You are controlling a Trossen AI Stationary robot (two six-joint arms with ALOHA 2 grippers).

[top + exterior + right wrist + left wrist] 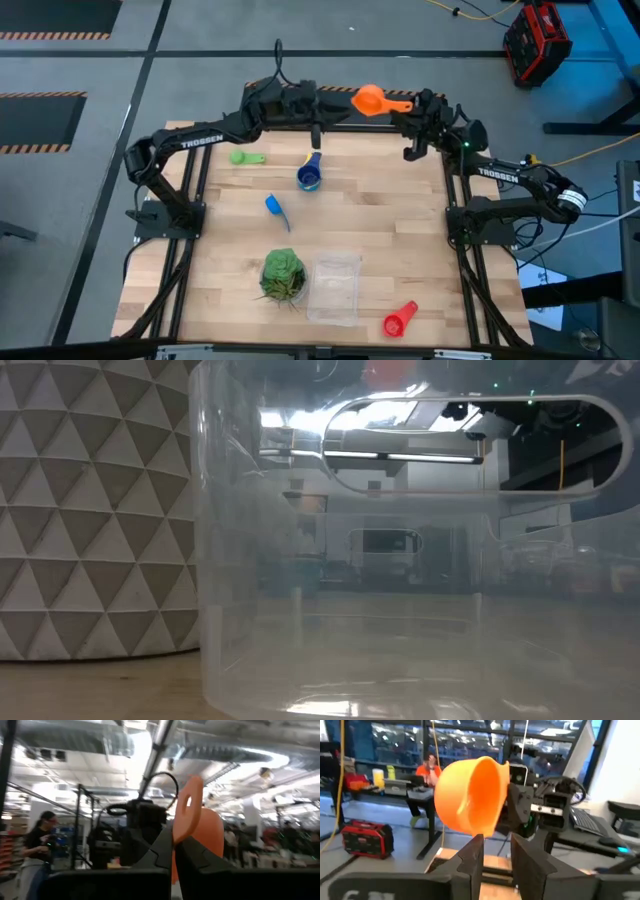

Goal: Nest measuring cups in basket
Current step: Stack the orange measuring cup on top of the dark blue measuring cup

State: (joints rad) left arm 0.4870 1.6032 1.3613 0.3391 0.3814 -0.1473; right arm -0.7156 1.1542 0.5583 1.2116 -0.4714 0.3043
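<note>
Handoff at the table's far edge: right gripper [174,851] pinches the orange cup's [369,98] handle, cup held in the air. Left gripper [496,851] sits just under the bowl, fingers slightly parted. Basket [335,288] stands near front, beside leafy ball [283,273].

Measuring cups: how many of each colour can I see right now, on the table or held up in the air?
Orange cup: 1, held in the air by its handle in the right gripper
Green cup: 1
Dark blue cup: 1, stacked with at least one more cup
Blue cup: 1
Red cup: 1
Total: at least 6
</note>
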